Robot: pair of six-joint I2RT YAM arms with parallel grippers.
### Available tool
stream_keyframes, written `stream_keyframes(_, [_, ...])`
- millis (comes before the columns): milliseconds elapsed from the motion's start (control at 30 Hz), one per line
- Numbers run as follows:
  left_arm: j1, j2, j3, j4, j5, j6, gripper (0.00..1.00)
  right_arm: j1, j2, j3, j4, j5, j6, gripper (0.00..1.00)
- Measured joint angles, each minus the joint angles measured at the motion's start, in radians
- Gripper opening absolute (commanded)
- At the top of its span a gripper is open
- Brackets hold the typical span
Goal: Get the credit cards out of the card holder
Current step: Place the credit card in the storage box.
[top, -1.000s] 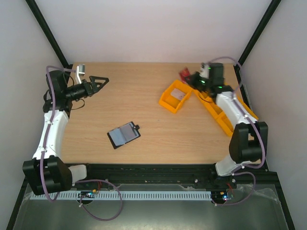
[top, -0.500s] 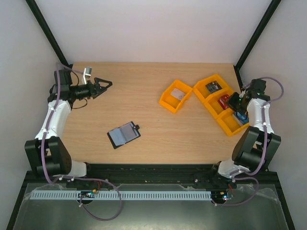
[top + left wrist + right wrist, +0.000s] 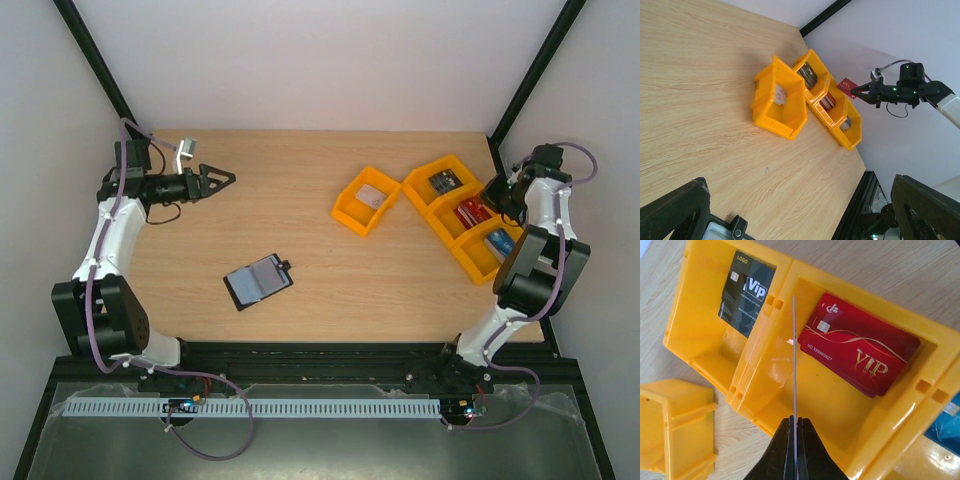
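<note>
From above, a wooden bench (image 3: 300,170) carries the card holder (image 3: 258,282), a black wallet lying open and flat near the front middle, well apart from both arms. The left tool (image 3: 224,184) hangs at the far left with its fingers spread wide and nothing between them. A single orange tray (image 3: 345,212) at centre right holds a pale card (image 3: 372,197). Just beside it is a three-part orange tray (image 3: 767,355). The overhead view leaves the right tool small and dark over that tray. The right wrist view shows the right tool (image 3: 794,421) pressed together, pinching a thin card (image 3: 794,355) seen only edge-on above the middle compartment. Only the left wrist view, looking across the bench, shows this card's face, and it is red. The right wrist view also shows print on the cards lying in the tray: a black card (image 3: 747,292) marked VIP in the end compartment and a red VIP card (image 3: 857,357) in the middle one. A blue card (image 3: 500,240) lies in the third.
</note>
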Motion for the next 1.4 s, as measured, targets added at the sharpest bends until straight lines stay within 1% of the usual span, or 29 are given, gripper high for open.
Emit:
stream_keyframes(200, [0.003,0.008,0.0,-0.011,-0.001,0.012,0.99,0.0,0.068,0.067,-0.036,0.007,0.0,0.02])
stream_keyframes(367, [0.012,0.008,0.0,-0.01,-0.005,0.01,0.99,0.0,0.066,0.061,-0.037,0.009,0.001,0.02])
stream_keyframes(533, [0.018,0.008,0.0,-0.003,-0.009,0.005,0.99,-0.001,0.065,0.014,-0.037,-0.003,0.004,0.02])
stream_keyframes(667, [0.02,0.008,0.0,-0.003,-0.01,0.005,0.99,0.0,0.077,0.022,-0.035,-0.01,0.006,0.02])
stream_keyframes(833, [0.024,0.008,0.0,0.0,-0.013,0.003,0.99,-0.001,0.149,0.09,-0.033,-0.042,0.006,0.02])
stream_keyframes(933, [0.031,0.008,0.0,0.003,-0.013,-0.002,0.99,-0.001,0.176,0.092,-0.037,-0.05,0.006,0.02])
stream_keyframes(1133, [0.042,0.008,0.0,0.011,-0.014,-0.01,0.99,-0.001,0.217,0.151,-0.055,-0.056,0.005,0.05])
stream_keyframes(1233, [0.046,0.008,0.0,0.02,-0.013,-0.014,0.99,-0.001,0.235,0.198,-0.068,-0.059,0.002,0.09])
stream_keyframes(1333, [0.048,0.008,-0.001,0.021,-0.013,-0.018,0.99,-0.001,0.261,0.24,-0.078,-0.057,-0.002,0.15])
stream_keyframes(1400, [0.05,0.008,-0.001,0.025,-0.012,-0.021,0.99,-0.001,0.28,0.252,-0.084,-0.055,-0.003,0.15])
